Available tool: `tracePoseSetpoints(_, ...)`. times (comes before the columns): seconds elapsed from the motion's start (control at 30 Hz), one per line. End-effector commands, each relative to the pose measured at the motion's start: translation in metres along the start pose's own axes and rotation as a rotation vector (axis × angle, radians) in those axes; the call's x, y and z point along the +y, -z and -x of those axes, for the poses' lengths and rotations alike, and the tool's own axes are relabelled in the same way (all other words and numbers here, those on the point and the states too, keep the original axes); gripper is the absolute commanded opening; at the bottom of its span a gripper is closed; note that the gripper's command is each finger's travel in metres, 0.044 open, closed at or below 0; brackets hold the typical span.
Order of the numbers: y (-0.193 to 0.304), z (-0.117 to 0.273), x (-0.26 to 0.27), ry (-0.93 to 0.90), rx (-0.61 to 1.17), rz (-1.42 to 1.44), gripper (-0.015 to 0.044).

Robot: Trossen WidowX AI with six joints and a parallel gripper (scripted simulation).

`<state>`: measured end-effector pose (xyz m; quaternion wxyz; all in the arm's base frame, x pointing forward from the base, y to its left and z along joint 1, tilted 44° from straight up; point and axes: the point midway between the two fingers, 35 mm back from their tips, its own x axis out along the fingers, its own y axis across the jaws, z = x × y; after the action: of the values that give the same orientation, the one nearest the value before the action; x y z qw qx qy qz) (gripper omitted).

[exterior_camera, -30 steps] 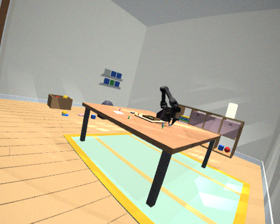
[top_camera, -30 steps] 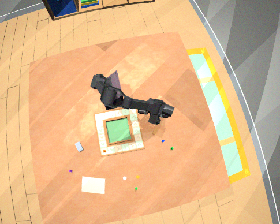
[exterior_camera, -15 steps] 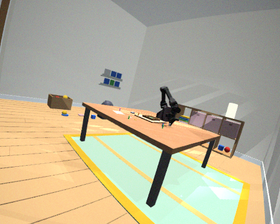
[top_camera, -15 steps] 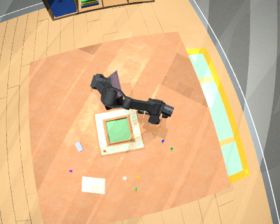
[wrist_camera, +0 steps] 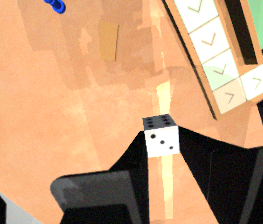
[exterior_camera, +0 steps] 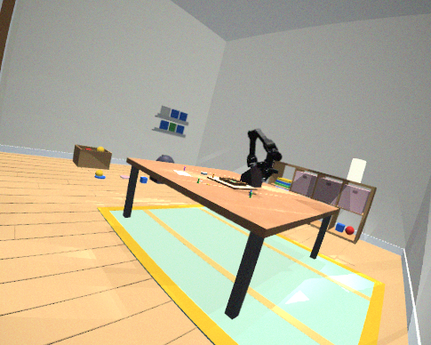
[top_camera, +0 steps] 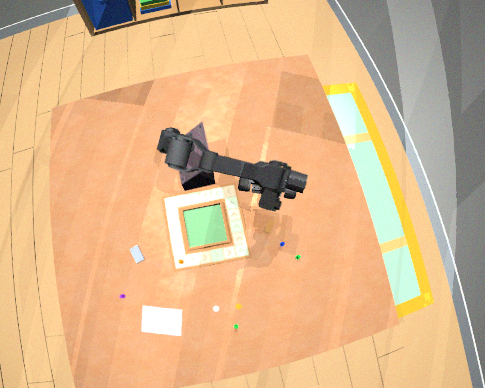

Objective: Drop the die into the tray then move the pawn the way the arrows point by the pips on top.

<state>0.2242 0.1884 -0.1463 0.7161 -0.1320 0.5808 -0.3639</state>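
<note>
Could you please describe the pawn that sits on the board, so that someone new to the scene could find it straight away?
Start at the square board in the middle of the table, a white ring of arrow squares framing the green dice tray. The pawn is the tiny orange dot on the ring's corner nearest the pale card. It is the only coloured dot on the board; the others lie loose on the table.

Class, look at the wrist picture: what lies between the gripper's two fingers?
The white die sits between the dark fingers of the gripper, which is shut on it. The wrist view shows this.
</note>
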Motion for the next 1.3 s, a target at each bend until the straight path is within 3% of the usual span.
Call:
tracePoseSetpoints(0.0,0.001,0.029,-0.005,0.001,0.005,-0.006,0.0000)
tracePoseSetpoints(0.2,-0.004,0.031,-0.008,-0.001,0.006,0.035,0.0000)
tracePoseSetpoints(1.27,-0.084,0.020,-0.078,-0.026,0.000,0.895,0.0000)
